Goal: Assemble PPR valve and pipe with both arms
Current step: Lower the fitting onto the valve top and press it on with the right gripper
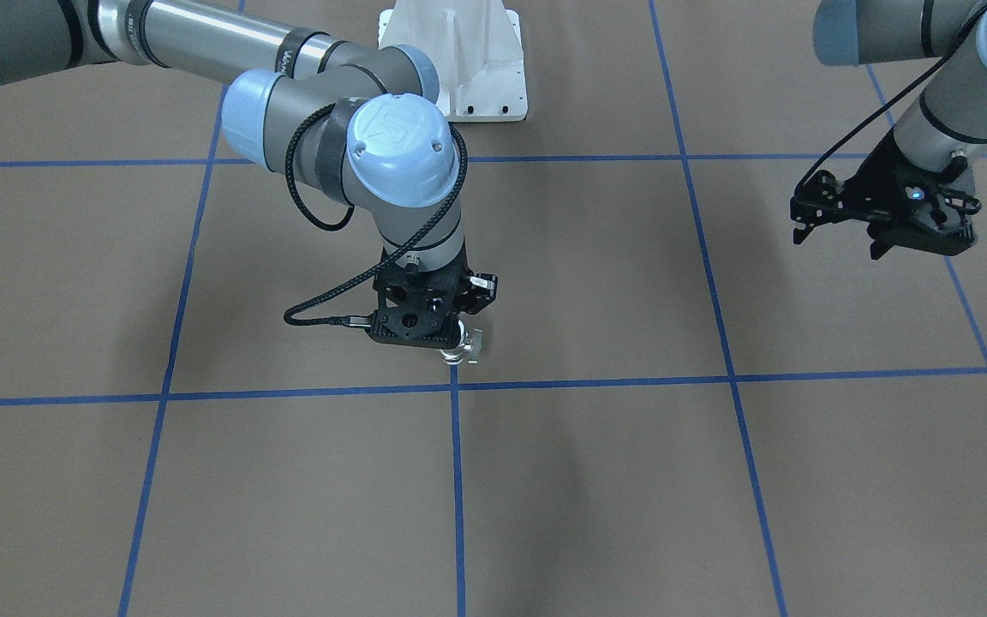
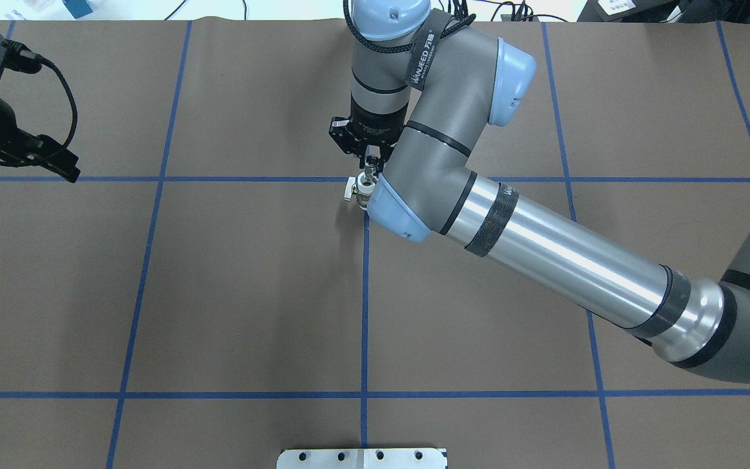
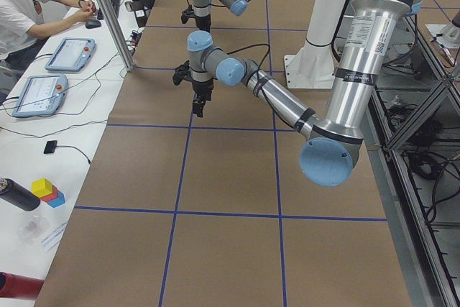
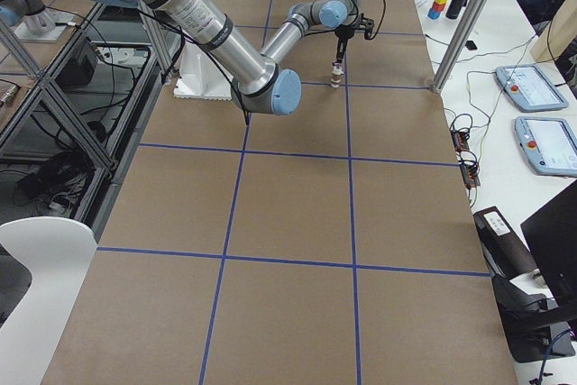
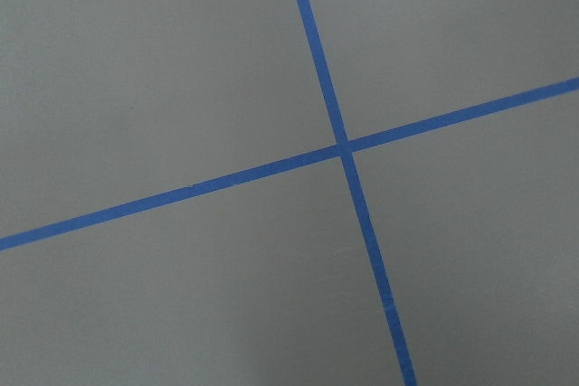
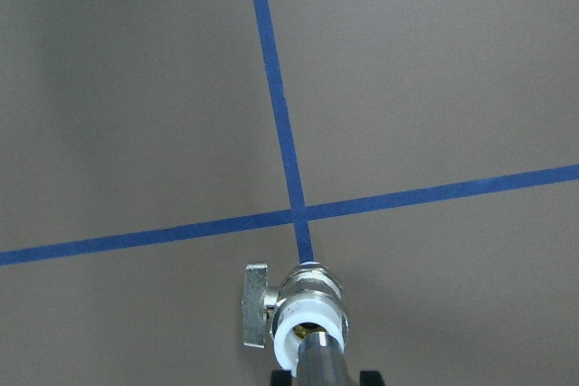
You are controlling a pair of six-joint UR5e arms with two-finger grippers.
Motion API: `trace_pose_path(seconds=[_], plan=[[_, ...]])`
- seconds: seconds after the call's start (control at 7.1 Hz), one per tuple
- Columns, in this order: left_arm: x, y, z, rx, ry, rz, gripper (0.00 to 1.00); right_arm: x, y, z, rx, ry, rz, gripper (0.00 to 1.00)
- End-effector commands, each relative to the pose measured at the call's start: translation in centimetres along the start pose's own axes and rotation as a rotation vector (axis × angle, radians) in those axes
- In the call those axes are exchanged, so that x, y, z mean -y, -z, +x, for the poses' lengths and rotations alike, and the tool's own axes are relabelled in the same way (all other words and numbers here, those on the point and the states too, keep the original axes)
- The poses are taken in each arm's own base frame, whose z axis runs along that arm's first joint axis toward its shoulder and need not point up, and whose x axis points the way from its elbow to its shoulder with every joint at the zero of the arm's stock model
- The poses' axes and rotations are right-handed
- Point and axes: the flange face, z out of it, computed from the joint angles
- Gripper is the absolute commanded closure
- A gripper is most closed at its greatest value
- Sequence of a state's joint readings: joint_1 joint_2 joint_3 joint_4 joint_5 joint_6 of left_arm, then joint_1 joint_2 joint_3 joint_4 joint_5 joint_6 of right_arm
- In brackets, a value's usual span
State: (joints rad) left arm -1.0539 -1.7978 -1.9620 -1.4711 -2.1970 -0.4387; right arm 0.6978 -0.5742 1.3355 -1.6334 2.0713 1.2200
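Note:
The PPR valve [image 6: 303, 309] is white with a metal band and a small side lever on its left. It hangs upright over a blue tape crossing, in the air above the table, and also shows in the front view [image 1: 463, 348] and the overhead view [image 2: 362, 189]. The silver pipe [image 6: 318, 361] enters its top end. My right gripper [image 1: 457, 331] points straight down and is shut on the pipe [image 2: 368, 171]. My left gripper [image 1: 840, 244] hangs above the table far off to the side, looks open and holds nothing. It is also at the overhead view's left edge [image 2: 20, 153].
The white bolted pedestal [image 1: 455, 68] stands at the robot's side of the table. Blue tape lines [image 5: 342, 146] grid the brown table cover. A side bench with tablets [image 3: 68, 54] and a seated person lies beyond the table's far edge.

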Motion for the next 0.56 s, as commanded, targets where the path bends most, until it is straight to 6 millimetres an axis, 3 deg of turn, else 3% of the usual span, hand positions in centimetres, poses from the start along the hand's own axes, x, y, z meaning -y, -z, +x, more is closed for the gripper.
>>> trace_pose_path(seconds=[0.0,0.42], plan=[[0.00,0.01,0.02,-0.002,-0.001,0.001,0.01,-0.08,-0.38,-0.31,-0.005,0.002,-0.004,1.00],[0.00,0.01,0.02,-0.002,-0.001,0.001,0.01,-0.30,-0.76,-0.43,-0.010,0.006,-0.001,1.00]])
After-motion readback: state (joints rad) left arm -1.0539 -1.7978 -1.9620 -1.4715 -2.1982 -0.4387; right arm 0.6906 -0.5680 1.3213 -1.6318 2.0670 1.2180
